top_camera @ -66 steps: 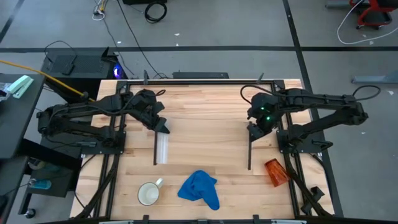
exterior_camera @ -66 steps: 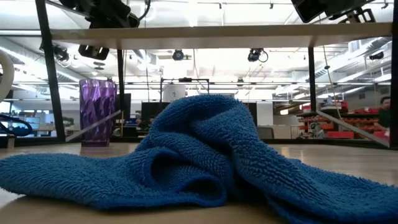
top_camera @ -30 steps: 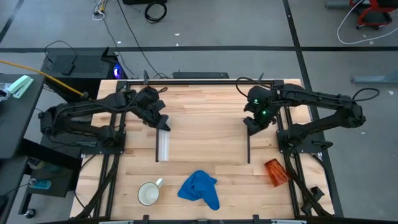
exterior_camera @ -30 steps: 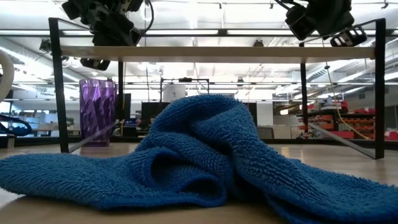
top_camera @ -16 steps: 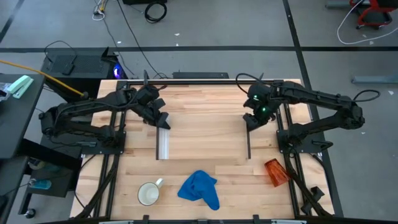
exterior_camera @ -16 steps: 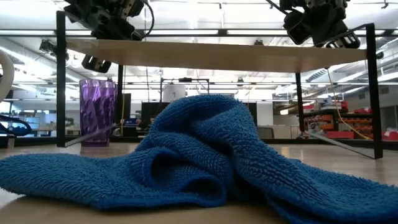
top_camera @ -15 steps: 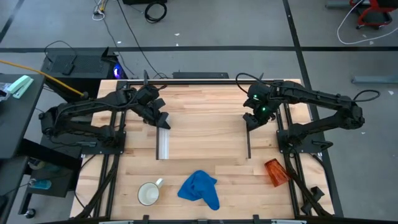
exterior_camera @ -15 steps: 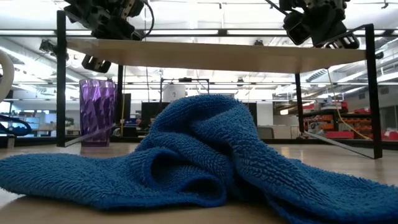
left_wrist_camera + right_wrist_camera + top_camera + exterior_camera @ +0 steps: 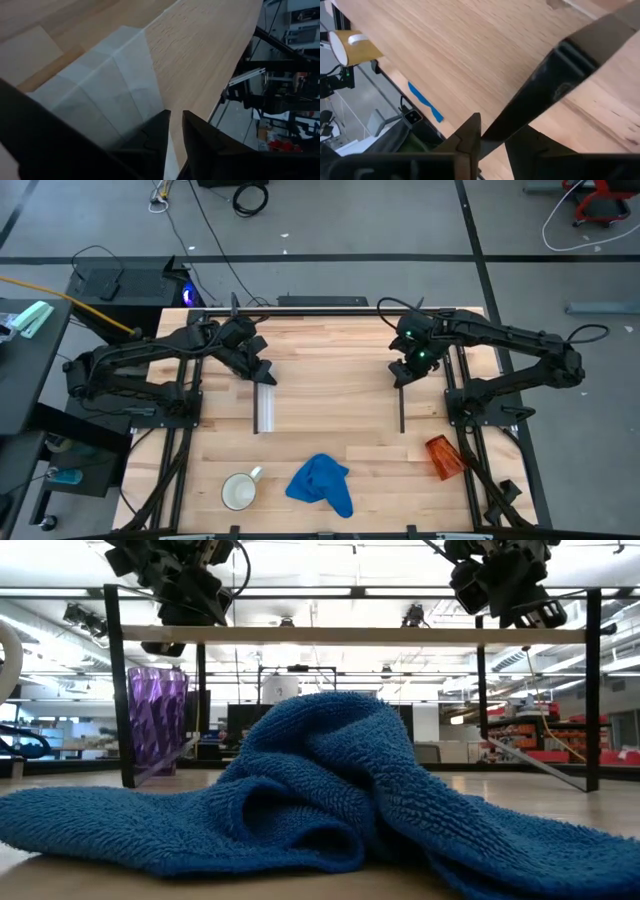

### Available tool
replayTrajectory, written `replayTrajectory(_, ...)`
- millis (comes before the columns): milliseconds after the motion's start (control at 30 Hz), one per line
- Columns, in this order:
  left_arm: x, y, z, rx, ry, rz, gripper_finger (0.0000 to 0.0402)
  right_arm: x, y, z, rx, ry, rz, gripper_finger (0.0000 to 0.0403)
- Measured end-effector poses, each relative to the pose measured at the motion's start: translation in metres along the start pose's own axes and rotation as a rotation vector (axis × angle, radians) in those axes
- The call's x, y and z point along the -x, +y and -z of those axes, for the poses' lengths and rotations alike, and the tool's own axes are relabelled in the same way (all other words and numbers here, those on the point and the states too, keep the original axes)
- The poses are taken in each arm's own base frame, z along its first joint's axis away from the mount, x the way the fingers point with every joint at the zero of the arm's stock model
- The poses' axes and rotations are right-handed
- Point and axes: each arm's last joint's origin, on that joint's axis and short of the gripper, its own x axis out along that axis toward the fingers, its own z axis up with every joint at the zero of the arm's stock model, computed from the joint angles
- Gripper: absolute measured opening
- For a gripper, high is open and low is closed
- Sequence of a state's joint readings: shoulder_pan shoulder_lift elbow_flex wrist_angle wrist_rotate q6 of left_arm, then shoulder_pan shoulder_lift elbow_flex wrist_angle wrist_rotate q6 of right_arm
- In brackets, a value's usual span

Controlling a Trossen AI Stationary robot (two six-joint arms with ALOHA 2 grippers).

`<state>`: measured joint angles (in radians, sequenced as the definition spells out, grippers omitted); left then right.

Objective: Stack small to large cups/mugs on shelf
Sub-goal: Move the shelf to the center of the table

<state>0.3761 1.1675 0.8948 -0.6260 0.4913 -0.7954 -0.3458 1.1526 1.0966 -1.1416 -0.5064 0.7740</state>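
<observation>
The shelf (image 9: 330, 400), a light-wood board on thin black legs with a white strip (image 9: 265, 408) at its left end, stands level in mid-table. Its legs (image 9: 125, 775) reach down to the tabletop. My left gripper (image 9: 262, 374) is shut at its far left corner and my right gripper (image 9: 402, 372) is part open at its far right corner. The purple cup (image 9: 155, 720) stands upright under the shelf's left end and is hidden in the high view. The white mug (image 9: 240, 492) stands upright near the near edge. The orange cup (image 9: 442, 457) lies on its side at the right. My left gripper (image 9: 176, 117) pinches the shelf's left end at the white strip's far edge (image 9: 150, 95), coming from above and slanting from the left. The board sits level in the hold. My right gripper (image 9: 495, 132) is part open around the black metal bar (image 9: 540, 95) at the shelf's far right corner, also from above.
A crumpled blue cloth (image 9: 322, 485) lies near the near edge between mug and orange cup and fills the low view's foreground (image 9: 330, 790). The arms' black frames run along both table sides. Bare wood lies between the shelf and the far edge.
Both grippers have carried the shelf toward the far edge, and the right one is now opening. The shelf has drawn away from the low camera. Half a second ago it hung tilted, its right end lower. Now it is level, with its legs down at the tabletop.
</observation>
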Motion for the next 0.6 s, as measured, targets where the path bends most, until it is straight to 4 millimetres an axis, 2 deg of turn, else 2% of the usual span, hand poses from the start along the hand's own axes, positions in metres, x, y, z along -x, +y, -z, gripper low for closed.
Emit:
replayTrajectory(267,0.0001,-0.0001,-0.0001,0.003,-0.001,0.003,0.0089,0.0002,-0.0003,0.0004,-0.009,0.001,0.003,0.0100)
replayTrajectory(600,-0.0003,-0.0008,0.0007,-0.001,0.001,0.005,0.0092,0.0000,-0.0006,0.0010,-0.013,0.010,0.004,0.0099)
